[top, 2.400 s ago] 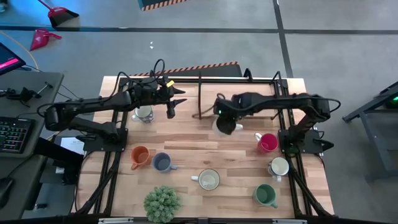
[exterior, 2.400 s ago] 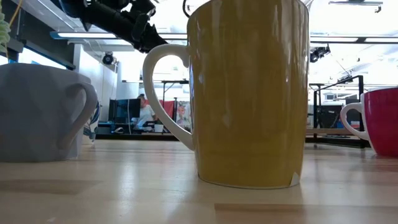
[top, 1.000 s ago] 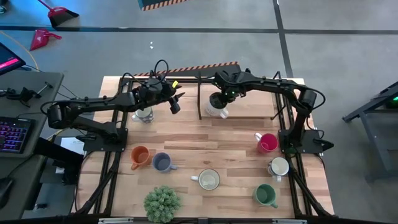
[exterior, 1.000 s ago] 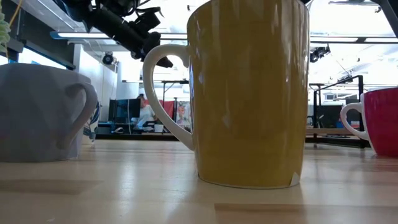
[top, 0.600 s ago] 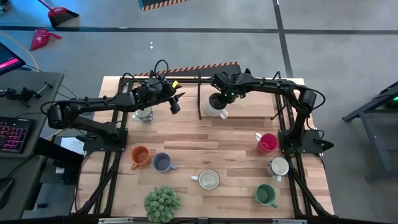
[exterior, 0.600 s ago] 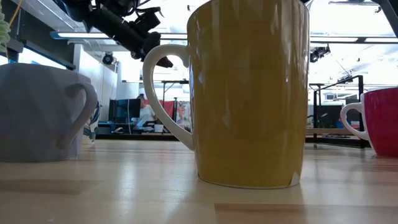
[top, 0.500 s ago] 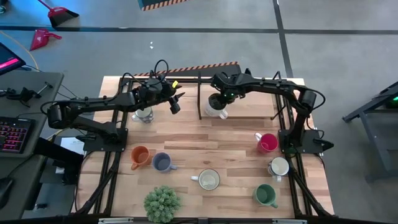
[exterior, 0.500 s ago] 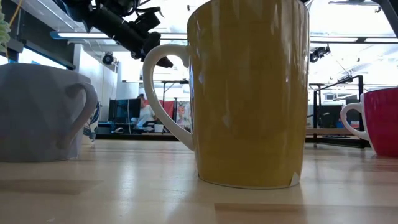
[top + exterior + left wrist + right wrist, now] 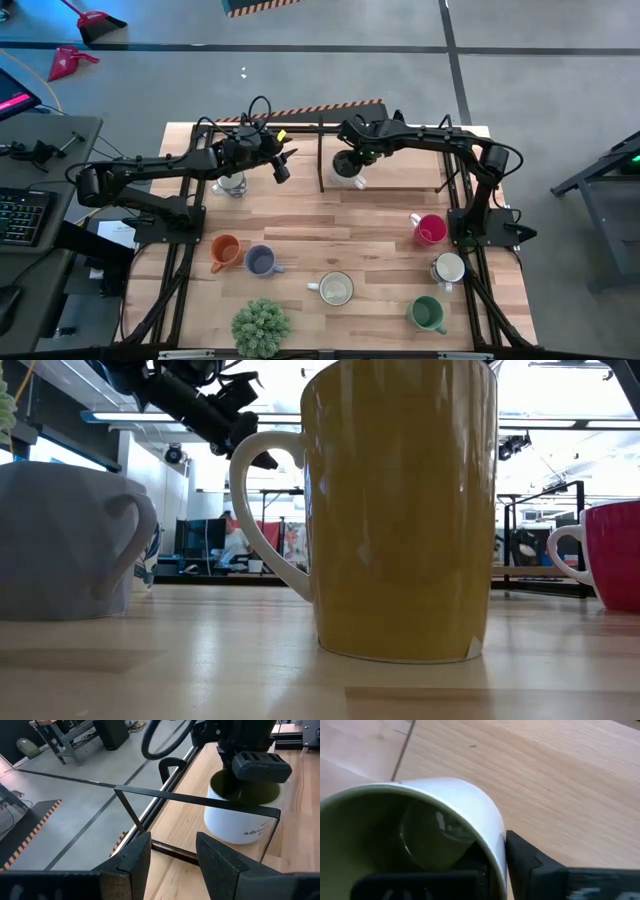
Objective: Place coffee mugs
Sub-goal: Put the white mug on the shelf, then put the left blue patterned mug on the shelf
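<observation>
Right gripper (image 9: 345,165): arm stretched across table's far edge, fingers straddling rim of white mug (image 9: 348,176) directly beneath, whether clamped cannot tell. Left gripper (image 9: 281,166): arm extended level, jaws spread, empty, white mug just ahead.

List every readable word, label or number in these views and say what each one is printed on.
"adve": the visible start of dark lettering on the white ceramic mug with the olive-green inside, cut off by a thin black frame bar; a smaller line below it is too blurred to read.

No other text is readable on the remaining mugs, the wooden table or the arms.
</observation>
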You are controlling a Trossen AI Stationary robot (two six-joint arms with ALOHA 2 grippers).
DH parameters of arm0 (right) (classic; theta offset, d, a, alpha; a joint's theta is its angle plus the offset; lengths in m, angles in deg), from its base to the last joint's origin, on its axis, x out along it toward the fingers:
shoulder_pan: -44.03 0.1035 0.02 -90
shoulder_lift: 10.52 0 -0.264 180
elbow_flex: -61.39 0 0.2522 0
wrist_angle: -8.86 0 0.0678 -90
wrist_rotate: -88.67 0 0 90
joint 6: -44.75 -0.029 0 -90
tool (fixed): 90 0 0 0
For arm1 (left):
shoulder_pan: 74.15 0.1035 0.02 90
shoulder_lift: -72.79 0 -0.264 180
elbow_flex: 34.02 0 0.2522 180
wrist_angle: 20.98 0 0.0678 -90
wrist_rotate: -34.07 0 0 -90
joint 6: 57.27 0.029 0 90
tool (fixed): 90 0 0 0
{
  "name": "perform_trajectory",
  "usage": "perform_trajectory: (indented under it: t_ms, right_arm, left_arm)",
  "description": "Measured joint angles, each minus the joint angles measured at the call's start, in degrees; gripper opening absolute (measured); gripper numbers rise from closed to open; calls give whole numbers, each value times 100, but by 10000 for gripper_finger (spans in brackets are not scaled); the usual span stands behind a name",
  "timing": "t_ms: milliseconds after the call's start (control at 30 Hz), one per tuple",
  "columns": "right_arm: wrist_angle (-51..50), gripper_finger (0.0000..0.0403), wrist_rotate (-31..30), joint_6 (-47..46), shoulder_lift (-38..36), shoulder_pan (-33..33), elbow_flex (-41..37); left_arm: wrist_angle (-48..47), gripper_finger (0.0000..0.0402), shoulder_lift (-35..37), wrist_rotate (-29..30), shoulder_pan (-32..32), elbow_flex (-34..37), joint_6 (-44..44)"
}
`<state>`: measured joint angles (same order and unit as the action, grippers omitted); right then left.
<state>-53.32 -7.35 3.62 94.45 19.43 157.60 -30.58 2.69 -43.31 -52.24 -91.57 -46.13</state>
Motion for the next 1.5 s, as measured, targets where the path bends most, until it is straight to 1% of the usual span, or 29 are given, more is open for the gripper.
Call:
perform_trajectory:
  t_ms: [333, 500, 833, 933, 1067, 1167, 1300, 1367, 1500]
  right_arm:
    - [247, 55, -62, 118, -2, -37, 2]
    - [374, 63, 2, 175, -2, -91, 2]
    - [450, 67, 142, 370, -47, -103, 3]
    - [451, 67, 150, 482, -61, -103, 161]
    - [306, 67, 160, 702, -65, -96, 626]
    - [-94, 67, 156, 879, -79, -52, 1120]
    - [-945, 67, 134, 1110, -79, 44, 1942]
    - [-1638, 67, 28, 1264, -79, 126, 2432]
    - [-3431, 67, -353, 1358, -79, 414, 3340]
  left_arm:
    - [-7, 147, 0, 0, 0, 0, 2]
    - [-8, 147, 0, 1, 0, 0, 2]
    - [-11, 147, 0, 1, 1, 0, 2]
    - [-14, 147, 0, 0, 2, 0, 2]
    - [-120, 147, 2, 2, 2, 0, 1]
    - [-270, 147, 2, 10, 4, 0, 0]
    - [-350, 147, 1, 68, 12, 2, -2]
    - [-395, 147, 2, 71, 22, 2, -12]
    - [-573, 147, 2, 161, 24, 2, -16]
